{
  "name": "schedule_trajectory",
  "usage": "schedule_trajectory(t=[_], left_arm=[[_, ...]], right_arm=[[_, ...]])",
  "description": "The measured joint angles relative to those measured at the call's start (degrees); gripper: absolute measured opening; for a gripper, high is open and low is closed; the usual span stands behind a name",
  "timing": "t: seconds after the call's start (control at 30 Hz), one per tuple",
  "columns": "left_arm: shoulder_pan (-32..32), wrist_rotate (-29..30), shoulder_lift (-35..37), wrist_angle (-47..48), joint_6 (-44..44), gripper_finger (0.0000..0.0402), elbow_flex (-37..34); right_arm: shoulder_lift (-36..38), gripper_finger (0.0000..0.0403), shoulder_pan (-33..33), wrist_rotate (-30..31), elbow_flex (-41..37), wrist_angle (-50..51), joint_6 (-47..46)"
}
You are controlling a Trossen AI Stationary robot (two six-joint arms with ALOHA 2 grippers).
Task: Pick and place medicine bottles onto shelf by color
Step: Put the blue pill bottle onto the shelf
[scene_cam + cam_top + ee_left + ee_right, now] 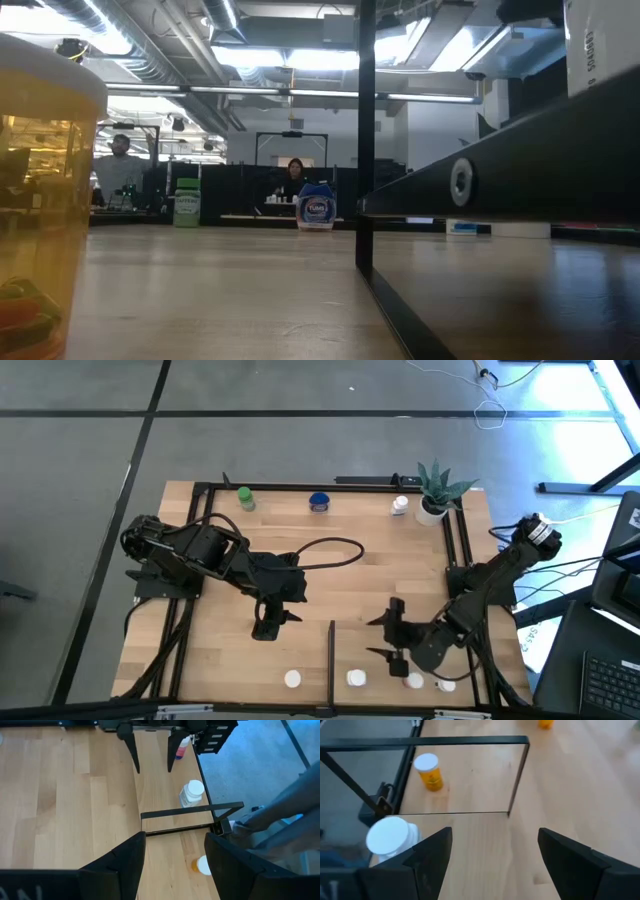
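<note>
My left gripper point(268, 625) is open and empty over the middle of the wood shelf point(210, 650), left of the black divider bar point(331, 655). My right gripper point(386, 638) is open and empty just right of the bar. Four white-capped bottles stand along the near edge. An orange one point(292, 679) stands left of the bar. A white one point(356, 679), a pink one point(182, 747) and one more point(445, 683) stand right of it. In the right wrist view the white bottle point(390, 837) stands beside my open fingers point(492, 860). Green point(244, 498), blue point(319, 502) and white point(400, 506) bottles stand at the far edge.
A potted green plant point(435, 490) stands at the far right corner. Black frame rails point(455, 550) edge the table. A black cable point(330, 550) loops over the middle. In the low view an orange bottle point(40, 200) is close on the left, and people show in the room behind.
</note>
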State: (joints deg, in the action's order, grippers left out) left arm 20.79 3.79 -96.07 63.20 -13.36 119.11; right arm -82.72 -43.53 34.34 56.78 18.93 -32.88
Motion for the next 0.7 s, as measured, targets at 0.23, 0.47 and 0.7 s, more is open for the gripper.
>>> schedule_trajectory(t=[0.23, 0.47, 0.7], left_arm=[[-0.02, 0.0, 0.0, -0.02, 0.02, 0.0198, 0.0], [-0.02, 0.0, 0.0, -0.02, 0.01, 0.0198, 0.0], [-0.02, 1.57, 0.0, -0.24, 0.8, 0.0198, 0.0]], right_arm=[[0.0, 0.0296, 4.81, -5.63, 6.24, 8.69, 0.24], [0.0, 0.0296, 11.39, -7.05, 17.84, 27.2, 1.69], [0.0, 0.0296, 21.94, -15.91, 25.08, 29.45, 8.03]])
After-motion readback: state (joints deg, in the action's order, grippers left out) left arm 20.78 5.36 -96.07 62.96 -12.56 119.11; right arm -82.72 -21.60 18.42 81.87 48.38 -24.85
